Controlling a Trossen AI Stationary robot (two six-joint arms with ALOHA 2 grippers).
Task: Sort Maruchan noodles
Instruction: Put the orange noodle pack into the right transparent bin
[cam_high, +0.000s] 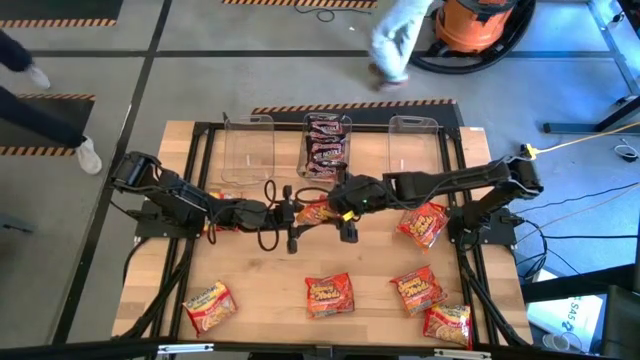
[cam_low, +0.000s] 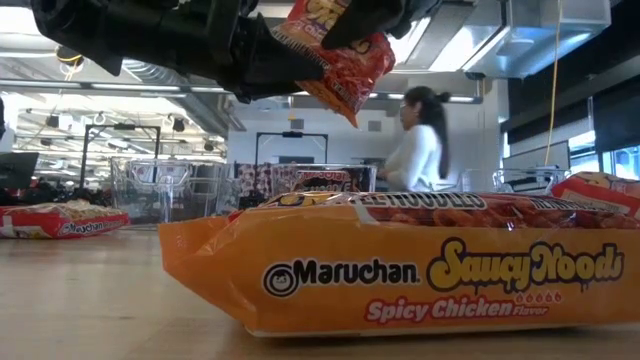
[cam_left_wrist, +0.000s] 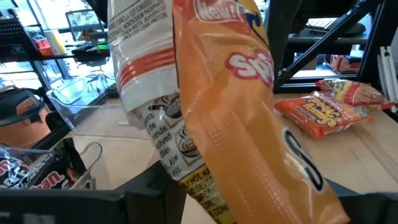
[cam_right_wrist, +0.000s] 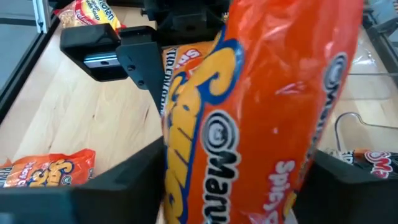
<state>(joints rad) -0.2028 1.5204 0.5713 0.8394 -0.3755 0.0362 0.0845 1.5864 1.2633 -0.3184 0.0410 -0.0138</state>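
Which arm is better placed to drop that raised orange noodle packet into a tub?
Probably the right. Both jaws hold the raised packet mid-table, but the right gripper sits nearer the three tubs than the left gripper.

The orange packet (cam_left_wrist: 249, 106) between the two claws fills both wrist views, running off their upper edges and hiding most of the tabletop (cam_right_wrist: 74, 118) beyond each claw. In the low view the left claw (cam_low: 275, 55) and right claw (cam_low: 345, 25) are cut off by the upper edge, but the fingertips can be made out. A near packet (cam_low: 400, 265) blocks the middle tub
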